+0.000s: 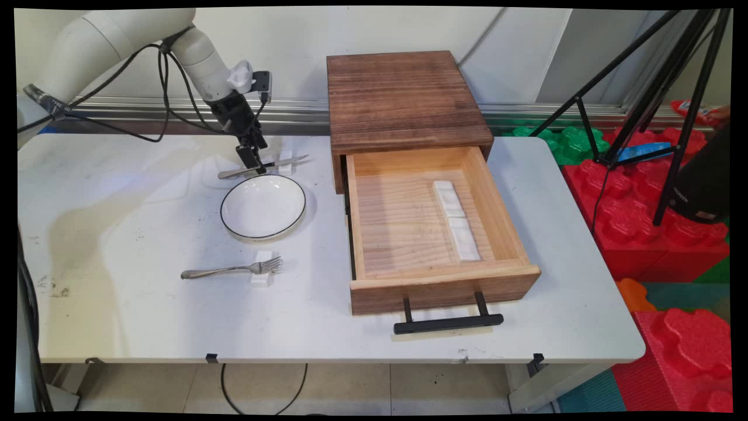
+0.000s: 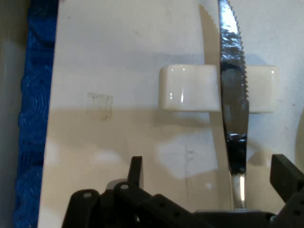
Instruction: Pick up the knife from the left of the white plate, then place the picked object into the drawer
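My gripper [image 1: 251,161] is down at the table's back, just behind the white plate [image 1: 263,206]. It stands open over a steel knife [image 1: 294,159], with one finger on each side of the handle. In the hand view the left finger [image 2: 136,172] and the right finger [image 2: 286,175] are well apart, and the knife [image 2: 233,95] runs up between them. The serrated blade lies across a small white rest [image 2: 187,88]. Neither finger visibly touches the knife.
A fork [image 1: 234,269] lies in front of the plate, its tines on a white rest [image 1: 262,276]. To the right stands a wooden box [image 1: 403,99] with its drawer [image 1: 403,234] pulled out; two white rests [image 1: 456,219] lie inside. A black tripod [image 1: 654,105] stands past the table's right end.
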`<state>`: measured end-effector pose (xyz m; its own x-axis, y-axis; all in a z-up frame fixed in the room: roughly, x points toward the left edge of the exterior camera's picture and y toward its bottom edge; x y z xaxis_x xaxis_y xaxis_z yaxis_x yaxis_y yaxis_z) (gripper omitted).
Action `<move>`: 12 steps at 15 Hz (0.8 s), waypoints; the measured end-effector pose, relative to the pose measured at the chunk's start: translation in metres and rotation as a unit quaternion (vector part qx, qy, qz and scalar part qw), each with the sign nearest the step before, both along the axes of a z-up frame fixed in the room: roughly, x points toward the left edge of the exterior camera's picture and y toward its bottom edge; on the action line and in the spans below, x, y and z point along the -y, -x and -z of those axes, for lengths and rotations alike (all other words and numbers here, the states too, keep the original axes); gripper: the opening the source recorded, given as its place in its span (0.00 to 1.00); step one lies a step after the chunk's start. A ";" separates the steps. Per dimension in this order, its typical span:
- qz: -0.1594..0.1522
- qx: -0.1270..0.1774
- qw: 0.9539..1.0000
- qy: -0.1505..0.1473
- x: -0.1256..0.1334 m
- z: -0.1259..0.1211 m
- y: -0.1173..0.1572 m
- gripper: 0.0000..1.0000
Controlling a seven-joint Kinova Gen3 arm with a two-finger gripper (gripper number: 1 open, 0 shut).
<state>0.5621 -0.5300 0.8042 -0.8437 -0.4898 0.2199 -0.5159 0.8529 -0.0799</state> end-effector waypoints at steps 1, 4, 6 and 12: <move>0.000 -0.002 1.000 -0.001 0.001 0.002 0.000 1.00; 0.002 -0.007 1.000 -0.003 0.004 0.006 0.000 1.00; 0.003 -0.010 1.000 -0.005 0.004 0.008 0.000 0.00; 0.007 -0.022 1.000 -0.010 -0.002 0.006 0.000 0.00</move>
<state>0.5619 -0.5280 0.7979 -0.8402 -0.4828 0.2470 -0.5066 0.8612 -0.0398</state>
